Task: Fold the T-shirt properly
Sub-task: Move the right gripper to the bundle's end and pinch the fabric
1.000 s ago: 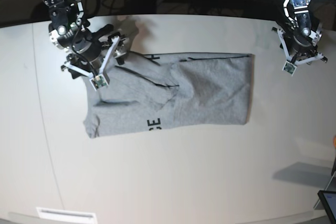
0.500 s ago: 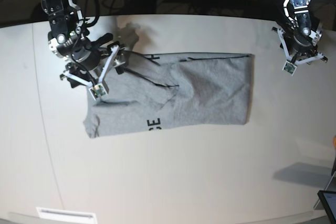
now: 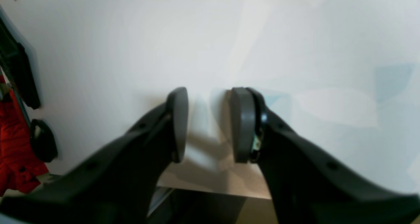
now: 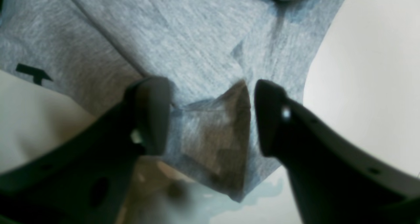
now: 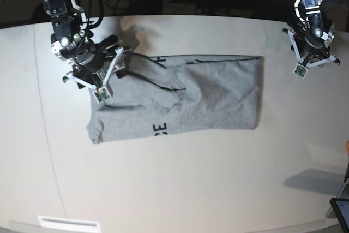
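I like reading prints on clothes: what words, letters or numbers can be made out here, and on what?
"CE", black capitals running sideways on the grey T-shirt, near its lower edge in the base view; the rest of the word is folded under.
A further black letter at the shirt's upper edge, perhaps "H" or "T", too cut off to read.
Nothing else legible.

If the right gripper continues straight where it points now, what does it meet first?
Probably the raised grey fold of the T-shirt between the right gripper's parted jaws; depth is uncertain.

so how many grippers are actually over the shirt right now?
1. The right gripper is over the T-shirt at its far corner, straddling a raised fold. The left gripper hangs over bare table, away from the shirt.
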Available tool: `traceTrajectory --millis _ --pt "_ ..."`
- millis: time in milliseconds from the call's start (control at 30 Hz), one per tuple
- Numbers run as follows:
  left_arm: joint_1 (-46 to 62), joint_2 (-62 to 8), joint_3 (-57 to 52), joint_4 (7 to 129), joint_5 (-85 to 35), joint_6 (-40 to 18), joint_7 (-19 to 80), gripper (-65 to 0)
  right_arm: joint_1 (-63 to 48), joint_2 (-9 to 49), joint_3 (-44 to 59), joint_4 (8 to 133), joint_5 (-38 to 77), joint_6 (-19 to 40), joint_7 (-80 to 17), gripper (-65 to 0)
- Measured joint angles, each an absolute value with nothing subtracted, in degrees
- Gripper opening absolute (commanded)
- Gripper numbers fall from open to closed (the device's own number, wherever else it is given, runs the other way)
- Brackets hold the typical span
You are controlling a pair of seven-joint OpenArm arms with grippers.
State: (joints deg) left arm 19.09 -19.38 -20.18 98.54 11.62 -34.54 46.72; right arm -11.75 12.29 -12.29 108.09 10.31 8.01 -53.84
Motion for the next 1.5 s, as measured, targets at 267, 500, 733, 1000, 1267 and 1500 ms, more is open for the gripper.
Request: traceTrajectory --millis 267,500,733,1000,1267,1500 --pt "18.9 -19.6 -20.2 96.5 11.8 -34.1 45.8 -43.2 -11.4 10.8 -12.3 107.8 10.4 8.1 -54.0 -50.9" --pt "18.9 -19.7 -20.6 96.5 11.8 -34.1 45.8 -43.2 -10.3 10.7 -12.3 105.1 10.3 8.0 -53.8 -64.7" --pt "18.9 -19.7 -20.5 96.5 11.8 -34.1 45.9 -43.2 -7.9 10.7 -12.3 105.0 10.5 8.0 -54.5 -64.7" --pt "18.9 -19.7 -20.5 96.5 11.8 -34.1 45.9 -43.2 -5.4 10.7 -12.3 105.0 10.3 8.0 -54.5 -64.7" --pt "18.9 -19.7 -20.5 96.5 11.8 -34.1 45.9 -43.2 -2.3 10.7 -12.3 105.0 10.3 8.1 -54.5 -64.7" --pt "18.9 -19.7 -20.5 96.5 11.8 -34.1 45.9 -43.2 -1.3 10.7 -13.8 104.9 10.2 8.0 -54.5 -64.7"
